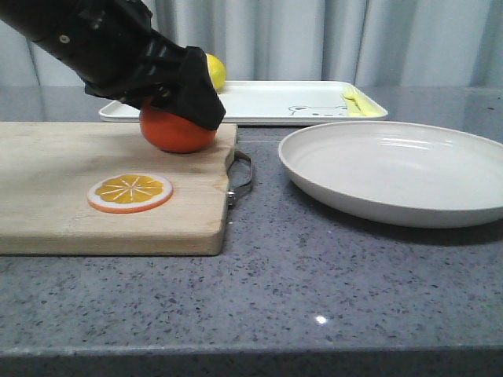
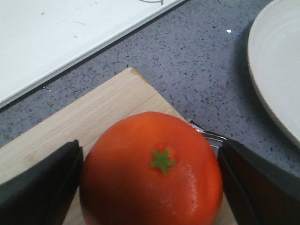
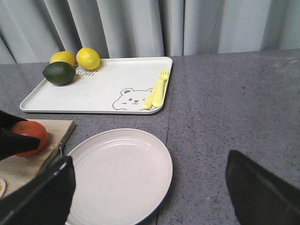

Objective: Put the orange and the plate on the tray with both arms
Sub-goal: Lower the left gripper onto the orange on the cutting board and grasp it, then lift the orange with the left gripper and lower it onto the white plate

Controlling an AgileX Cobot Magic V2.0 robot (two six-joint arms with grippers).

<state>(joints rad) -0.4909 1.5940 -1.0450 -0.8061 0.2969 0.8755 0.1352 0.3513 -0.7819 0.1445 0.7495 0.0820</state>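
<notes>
My left arm reaches in from the upper left and slopes down to the orange (image 1: pixel 176 129), where my left gripper (image 1: pixel 179 110) sits over the fruit's top with one finger (image 2: pixel 40 187) on each side of it, jaws spread about as wide as the orange; I cannot tell whether the pads press its skin. My right gripper (image 3: pixel 150 192) hangs above the plate (image 3: pixel 119 176), well apart from the orange, its two dark fingers (image 3: pixel 262 192) spread wide with nothing between them.
</notes>
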